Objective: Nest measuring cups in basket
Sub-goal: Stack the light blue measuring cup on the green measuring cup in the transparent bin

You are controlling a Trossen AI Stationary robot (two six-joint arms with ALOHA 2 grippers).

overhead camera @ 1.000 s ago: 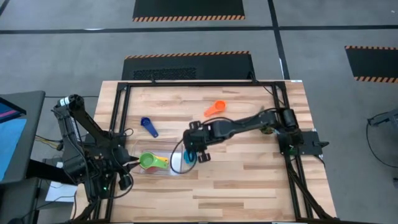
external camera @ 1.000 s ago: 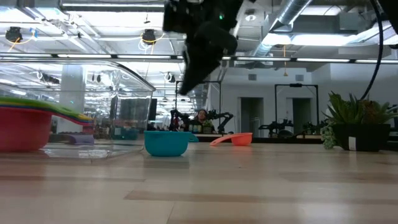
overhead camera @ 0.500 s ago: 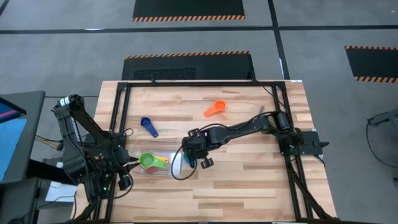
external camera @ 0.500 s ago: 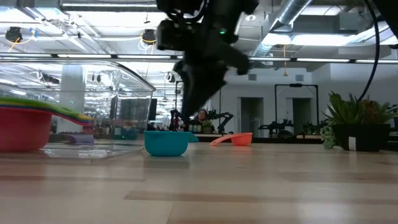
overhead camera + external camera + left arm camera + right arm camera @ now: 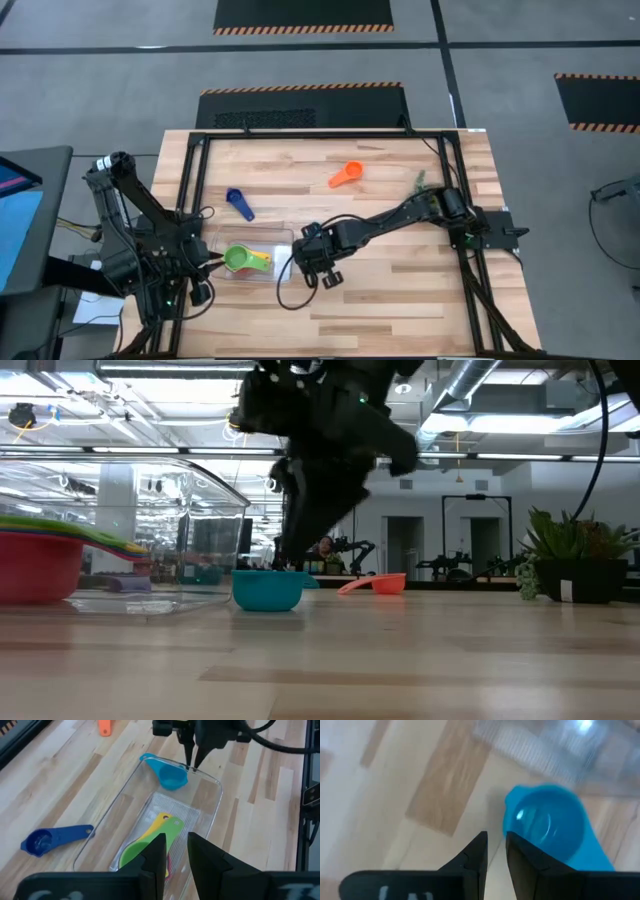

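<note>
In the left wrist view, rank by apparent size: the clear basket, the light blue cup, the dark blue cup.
1. Basket, by far the largest.
2 and 3. Light blue cup and dark blue cup: unsure; the bowls look alike, and the dark blue cup lies nearer the camera.

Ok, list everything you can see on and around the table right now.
table: one, light wood
basket: one, clear, front left of the table
stacked cups: three showing, green, yellow and red, inside the basket
light blue cup: one, on the wood just outside the basket's right end
dark blue cup: one, on the wood behind the basket
orange cup: one, towards the back, near the middle
plant: one, dark green, right side of the table
person: one, far back in the room
left gripper: dark, by the basket's left end, fingers slightly apart, empty
right gripper: dark, low beside the light blue cup, fingers slightly apart, empty
</note>
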